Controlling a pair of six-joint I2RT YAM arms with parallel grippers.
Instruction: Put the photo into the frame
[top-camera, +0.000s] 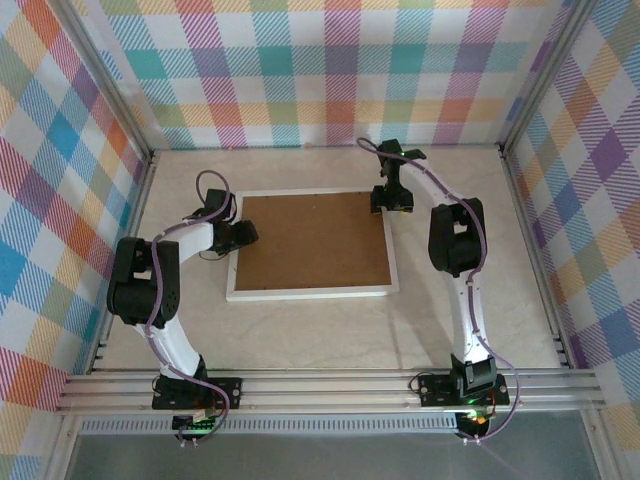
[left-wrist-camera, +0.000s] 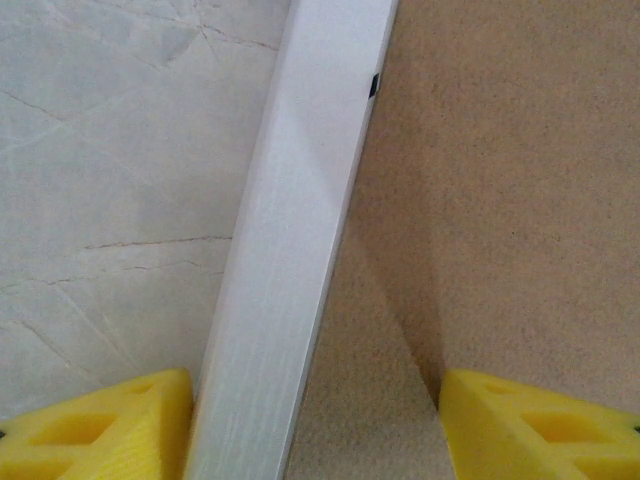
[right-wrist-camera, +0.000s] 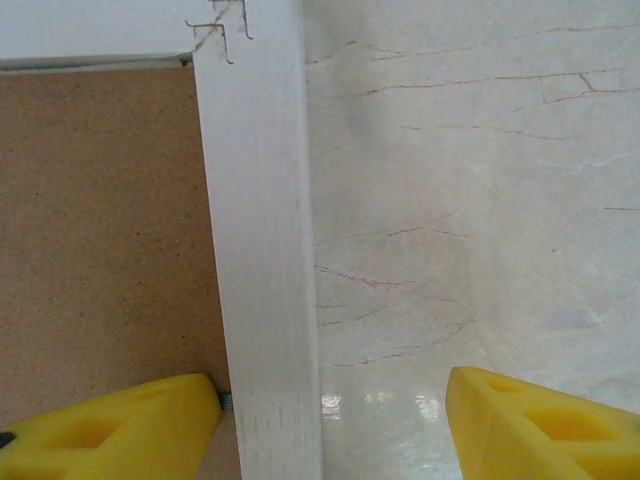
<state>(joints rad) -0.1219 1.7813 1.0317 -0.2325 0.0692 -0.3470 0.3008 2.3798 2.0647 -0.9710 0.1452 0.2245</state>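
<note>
Frame lies face-down mid-table, brown board up. My L gripper straddles its left rail, fingers apart, gripping nothing. Farther back, R gripper at the right corner, same. Best close both 2 together, lift level.

Frame sat mid table; free room at 6 & 12 o'clock; L arm blocked 9, R arm 3.

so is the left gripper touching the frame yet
Cannot tell. In the left wrist view the left gripper straddles the frame at its white border; one yellow finger looks flush with the edge, but real contact is unclear.
</note>
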